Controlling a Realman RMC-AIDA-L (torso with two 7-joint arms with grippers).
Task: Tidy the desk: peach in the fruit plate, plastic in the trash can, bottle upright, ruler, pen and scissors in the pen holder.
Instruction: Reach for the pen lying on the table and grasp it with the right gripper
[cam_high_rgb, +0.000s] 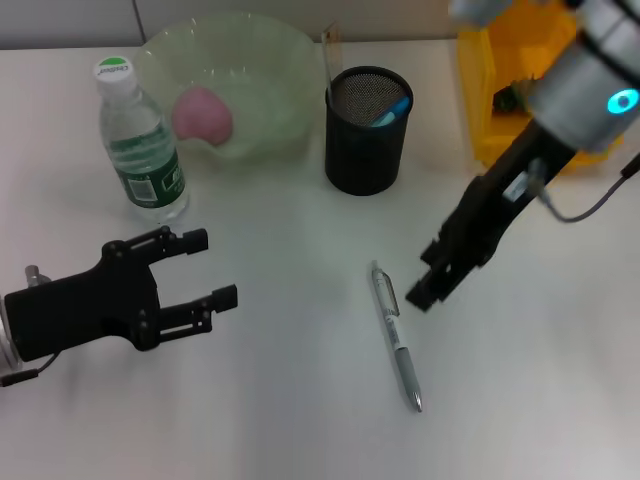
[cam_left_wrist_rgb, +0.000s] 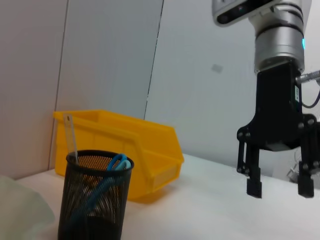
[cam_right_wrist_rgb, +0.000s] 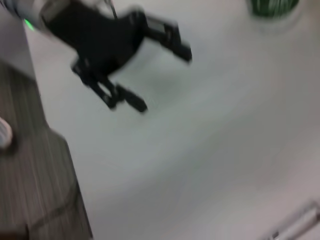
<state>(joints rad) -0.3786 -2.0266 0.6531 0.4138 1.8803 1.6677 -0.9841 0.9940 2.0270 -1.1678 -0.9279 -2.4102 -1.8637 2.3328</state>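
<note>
A silver pen (cam_high_rgb: 397, 335) lies flat on the white desk, also seen as a blur in the right wrist view (cam_right_wrist_rgb: 295, 222). My right gripper (cam_high_rgb: 428, 275) hovers just right of its upper end, open and empty (cam_left_wrist_rgb: 279, 187). My left gripper (cam_high_rgb: 215, 267) hovers open at the lower left, holding nothing (cam_right_wrist_rgb: 150, 65). The black mesh pen holder (cam_high_rgb: 367, 130) contains a ruler (cam_high_rgb: 331, 50) and blue-handled scissors (cam_high_rgb: 392, 110). A pink peach (cam_high_rgb: 203, 115) sits in the green glass fruit plate (cam_high_rgb: 270, 60). The bottle (cam_high_rgb: 140, 140) stands upright beside it. No plastic waste can be made out on the desk.
The yellow trash can (cam_high_rgb: 500, 90) stands at the back right, behind my right arm, with a small dark item inside. From the left wrist view, the pen holder (cam_left_wrist_rgb: 95, 200) stands before the yellow can (cam_left_wrist_rgb: 135, 150). The desk's edge and floor (cam_right_wrist_rgb: 35, 165) show beyond my left gripper.
</note>
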